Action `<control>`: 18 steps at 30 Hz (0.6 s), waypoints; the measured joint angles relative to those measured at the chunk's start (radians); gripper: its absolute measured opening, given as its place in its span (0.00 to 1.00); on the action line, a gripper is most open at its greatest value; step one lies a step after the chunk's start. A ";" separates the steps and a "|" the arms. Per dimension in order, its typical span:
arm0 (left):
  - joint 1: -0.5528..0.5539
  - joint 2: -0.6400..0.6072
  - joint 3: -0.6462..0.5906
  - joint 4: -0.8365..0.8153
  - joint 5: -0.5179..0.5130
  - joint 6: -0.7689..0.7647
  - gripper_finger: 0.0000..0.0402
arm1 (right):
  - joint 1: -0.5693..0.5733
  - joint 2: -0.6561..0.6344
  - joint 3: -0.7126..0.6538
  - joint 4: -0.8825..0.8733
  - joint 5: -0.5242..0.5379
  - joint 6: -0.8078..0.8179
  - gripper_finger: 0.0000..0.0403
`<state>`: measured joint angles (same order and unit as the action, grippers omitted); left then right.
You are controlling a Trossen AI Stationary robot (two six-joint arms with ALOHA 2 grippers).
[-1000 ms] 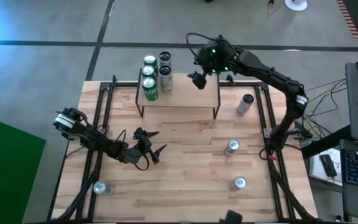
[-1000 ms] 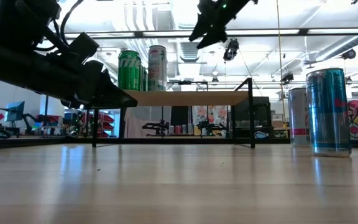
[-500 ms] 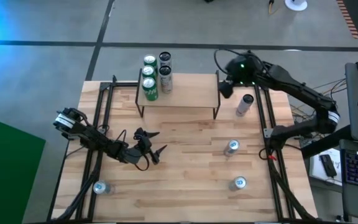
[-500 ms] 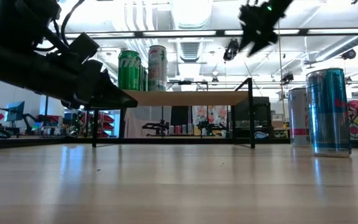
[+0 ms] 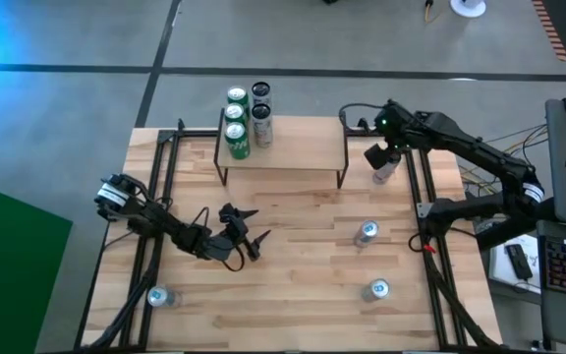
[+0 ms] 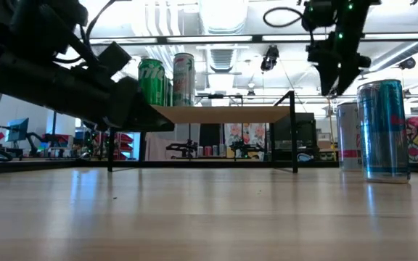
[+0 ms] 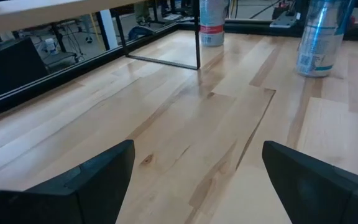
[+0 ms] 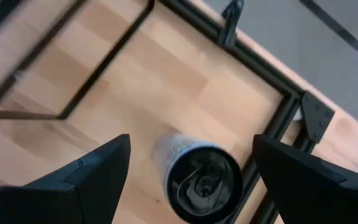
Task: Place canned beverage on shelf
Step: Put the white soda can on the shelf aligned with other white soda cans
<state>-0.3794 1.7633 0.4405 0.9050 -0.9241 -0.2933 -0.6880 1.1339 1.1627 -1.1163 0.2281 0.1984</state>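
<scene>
The shelf (image 5: pixel 283 147) stands at the table's far middle on thin black legs, with several cans (image 5: pixel 238 138) on its left end. A silver can (image 5: pixel 391 159) stands upright on the table just right of the shelf. It also shows in the right wrist view (image 8: pixel 204 177) and the low view (image 6: pixel 348 134). My right gripper (image 5: pixel 377 154) is open and points down above this can, one finger on either side of its top, apart from it (image 8: pixel 191 142). My left gripper (image 5: pixel 249 236) is open and empty, low over the table's middle left (image 7: pixel 197 180).
A blue can (image 5: pixel 366 232) stands right of centre, another can (image 5: pixel 377 289) near the front right and one (image 5: pixel 160 296) at the front left. A black frame rail (image 5: pixel 423 187) runs along the table's right side, close to the silver can.
My right gripper has swung from above the shelf's right part toward the table's right edge, then come down and a little nearer until it stands over the silver can. It has stayed open. My left gripper has shifted slightly toward the table's right.
</scene>
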 joint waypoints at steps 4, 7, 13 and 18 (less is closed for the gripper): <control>0.001 0.040 0.045 -0.051 0.057 0.019 0.84 | -0.013 -0.001 -0.047 0.000 0.000 0.011 0.81; 0.001 0.059 0.087 -0.097 0.080 0.024 0.84 | -0.017 -0.005 -0.086 -0.001 -0.001 0.014 0.81; 0.001 0.069 0.148 -0.170 0.080 0.023 0.84 | -0.018 -0.021 -0.155 -0.011 -0.027 0.039 0.81; 0.001 0.069 0.153 -0.174 0.079 0.022 0.84 | -0.023 -0.027 -0.201 -0.009 -0.035 0.040 0.81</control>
<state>-0.3786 1.8320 0.5934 0.7313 -0.8455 -0.2710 -0.7108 1.1066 0.9621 -1.1257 0.1932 0.2386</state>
